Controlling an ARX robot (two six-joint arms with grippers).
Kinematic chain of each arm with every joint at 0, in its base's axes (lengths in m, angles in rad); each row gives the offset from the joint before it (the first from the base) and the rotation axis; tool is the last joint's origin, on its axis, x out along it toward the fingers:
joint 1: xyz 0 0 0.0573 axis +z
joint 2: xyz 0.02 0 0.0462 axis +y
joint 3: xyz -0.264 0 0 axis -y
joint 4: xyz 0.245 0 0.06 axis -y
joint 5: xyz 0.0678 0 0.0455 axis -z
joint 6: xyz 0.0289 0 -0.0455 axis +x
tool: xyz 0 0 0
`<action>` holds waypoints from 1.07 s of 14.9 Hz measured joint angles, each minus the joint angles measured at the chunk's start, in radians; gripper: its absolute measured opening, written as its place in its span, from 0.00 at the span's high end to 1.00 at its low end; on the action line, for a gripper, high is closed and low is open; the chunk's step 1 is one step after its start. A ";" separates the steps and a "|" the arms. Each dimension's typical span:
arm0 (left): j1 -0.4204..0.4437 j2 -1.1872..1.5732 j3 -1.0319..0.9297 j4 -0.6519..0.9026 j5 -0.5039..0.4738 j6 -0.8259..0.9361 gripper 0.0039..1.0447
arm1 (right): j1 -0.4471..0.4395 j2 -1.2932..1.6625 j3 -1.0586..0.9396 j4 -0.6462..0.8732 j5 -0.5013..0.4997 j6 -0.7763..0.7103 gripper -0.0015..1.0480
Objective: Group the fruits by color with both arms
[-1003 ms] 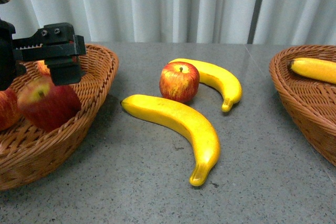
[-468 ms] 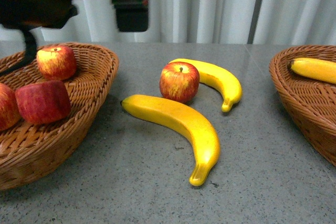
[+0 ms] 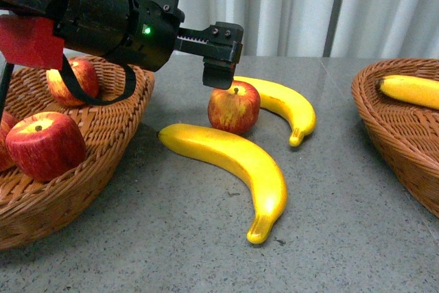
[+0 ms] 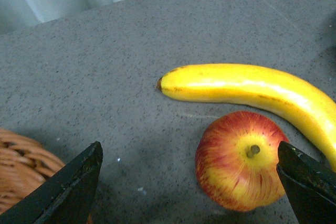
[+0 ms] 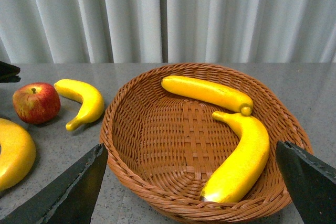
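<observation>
Hovering wide open and empty, the left claw [image 4: 189,146] hangs above the red apple [image 4: 241,162], which stands stem-up on the counter [image 3: 343,190] just beside the far banana [image 3: 281,99]. Glossy and rounded, the apple is probably light, rigid and slippery. A grip across its widest girth, clear of that banana, looks safest. The right claw [image 5: 190,148] is likewise wide and empty.
</observation>
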 joint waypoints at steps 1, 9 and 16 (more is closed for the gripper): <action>0.001 0.019 0.019 0.000 0.033 0.013 0.06 | 0.000 0.000 0.000 0.000 0.000 0.000 0.06; -0.026 0.208 0.152 -0.055 0.147 0.138 0.06 | 0.000 0.000 0.000 0.000 0.000 0.000 0.06; -0.031 0.241 0.180 -0.089 0.167 0.158 0.28 | 0.000 0.000 0.000 0.000 0.000 0.000 0.06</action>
